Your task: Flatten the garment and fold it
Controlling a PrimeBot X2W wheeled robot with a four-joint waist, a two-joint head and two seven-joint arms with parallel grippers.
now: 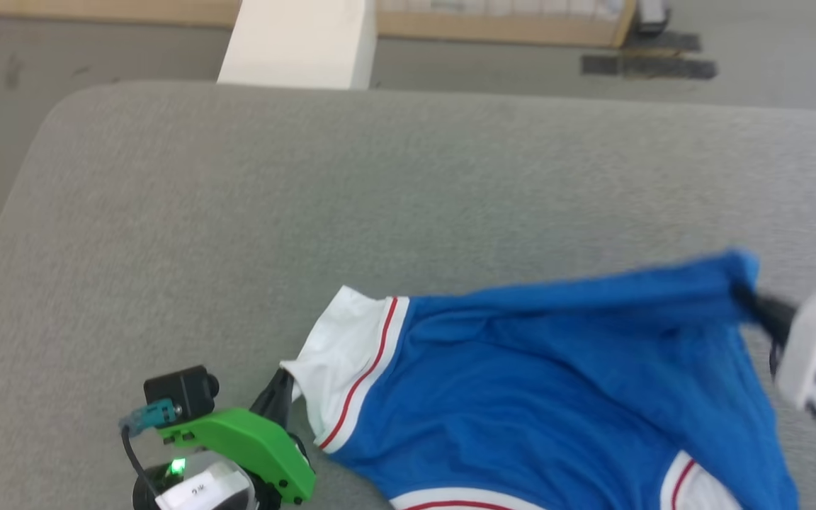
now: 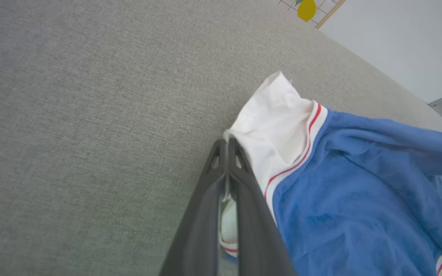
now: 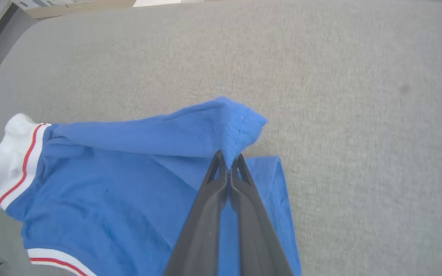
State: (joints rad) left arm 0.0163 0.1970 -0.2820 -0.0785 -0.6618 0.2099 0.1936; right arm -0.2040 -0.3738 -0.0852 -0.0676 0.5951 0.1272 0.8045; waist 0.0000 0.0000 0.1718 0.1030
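Note:
The garment (image 1: 542, 382), a bright blue jersey with white sleeves trimmed in red, lies on the grey cushioned surface (image 1: 380, 198) at the lower right of the head view. My left gripper (image 1: 286, 388) is shut on the edge of the white sleeve (image 2: 278, 119) at the garment's left end. In the left wrist view my left gripper (image 2: 226, 142) pinches that white cloth between its tips. My right gripper (image 1: 749, 296) is shut on a blue hem corner (image 3: 240, 122) at the right end, lifting it slightly. In the right wrist view my right gripper (image 3: 228, 158) has blue fabric between its fingers.
The grey surface has a rounded corner at the upper left (image 1: 68, 113), with floor beyond it. A white post (image 1: 298, 42) and a wooden frame (image 1: 500, 28) stand behind the far edge. Bare surface stretches above and left of the garment.

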